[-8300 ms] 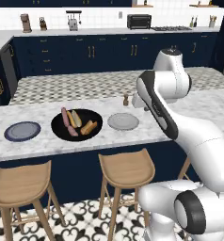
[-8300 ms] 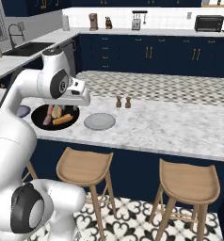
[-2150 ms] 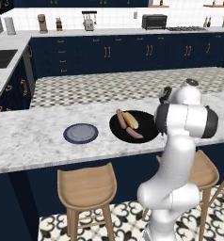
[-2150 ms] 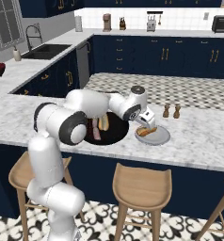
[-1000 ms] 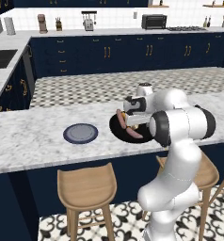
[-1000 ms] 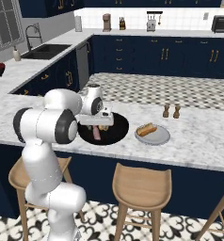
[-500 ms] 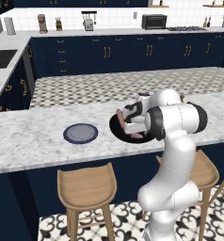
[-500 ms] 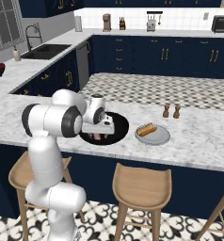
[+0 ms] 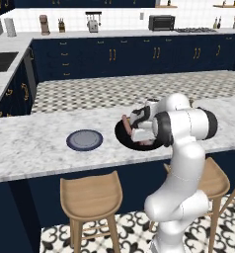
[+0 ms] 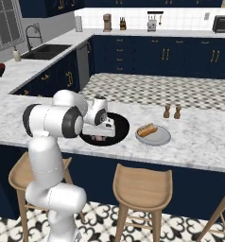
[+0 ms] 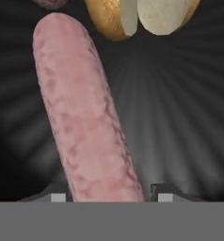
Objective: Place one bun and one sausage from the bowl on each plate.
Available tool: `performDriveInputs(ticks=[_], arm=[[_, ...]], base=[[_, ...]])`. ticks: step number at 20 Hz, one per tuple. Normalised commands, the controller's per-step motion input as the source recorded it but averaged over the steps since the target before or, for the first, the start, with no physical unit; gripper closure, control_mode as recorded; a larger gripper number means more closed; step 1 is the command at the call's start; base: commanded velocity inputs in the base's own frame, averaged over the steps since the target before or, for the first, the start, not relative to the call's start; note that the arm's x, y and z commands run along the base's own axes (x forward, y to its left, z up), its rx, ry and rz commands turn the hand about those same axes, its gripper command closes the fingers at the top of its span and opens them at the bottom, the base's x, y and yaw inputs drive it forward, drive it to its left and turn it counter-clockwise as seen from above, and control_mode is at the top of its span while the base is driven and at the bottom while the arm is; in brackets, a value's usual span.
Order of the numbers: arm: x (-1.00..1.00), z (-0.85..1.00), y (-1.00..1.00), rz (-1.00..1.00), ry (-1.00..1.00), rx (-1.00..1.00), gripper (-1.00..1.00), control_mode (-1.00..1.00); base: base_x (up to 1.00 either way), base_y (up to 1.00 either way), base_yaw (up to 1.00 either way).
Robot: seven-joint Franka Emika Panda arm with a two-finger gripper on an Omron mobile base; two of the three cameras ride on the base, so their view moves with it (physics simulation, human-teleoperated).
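Note:
My gripper (image 11: pixel 109 195) is down inside the black bowl (image 11: pixel 184 122), its fingertips (image 11: pixel 161 194) pressed against both sides of a long pink sausage (image 11: pixel 85 117) that lies on the bowl's floor. A split bun (image 11: pixel 142 16) lies just beyond the sausage's far end, and the end of another sausage (image 11: pixel 50 3) shows beside it. From the base, the hand (image 9: pixel 140 132) covers the middle of the bowl (image 9: pixel 120 136). The blue-grey plate (image 9: pixel 84 140) lies bare to the left. The pale grey plate (image 10: pixel 154 137) right of the bowl (image 10: pixel 119 124) carries a bun (image 10: pixel 147 129).
Salt and pepper shakers (image 10: pixel 172 111) stand behind the pale grey plate. Wooden stools (image 10: pixel 142 186) stand under the counter's front edge. A patterned tile floor (image 9: pixel 139 89) stretches behind the marble counter.
The hand has sunk lower into the bowl, and its fingers have come together from wide open onto the sausage.

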Motion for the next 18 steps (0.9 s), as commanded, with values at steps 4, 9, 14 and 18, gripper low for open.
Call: performDriveInputs(ticks=[4, 9, 14, 18], arm=[[-0.86, 1.0, -0.16, 0.0, -0.14, 0.05, 1.0, -1.0], [-0.87, 1.0, -0.68, -0.12, -0.07, 0.11, 1.0, -1.0], [-0.14, 0.63, -1.0, -0.32, 0.0, 0.02, 1.0, -1.0], [0.1, 0.1, -1.0, -0.39, 0.03, 0.0, 1.0, -1.0]], base=[[0.0, 0.0, 0.0], [0.0, 0.0, 0.0], [0.0, 0.0, 0.0], [0.0, 0.0, 0.0]])
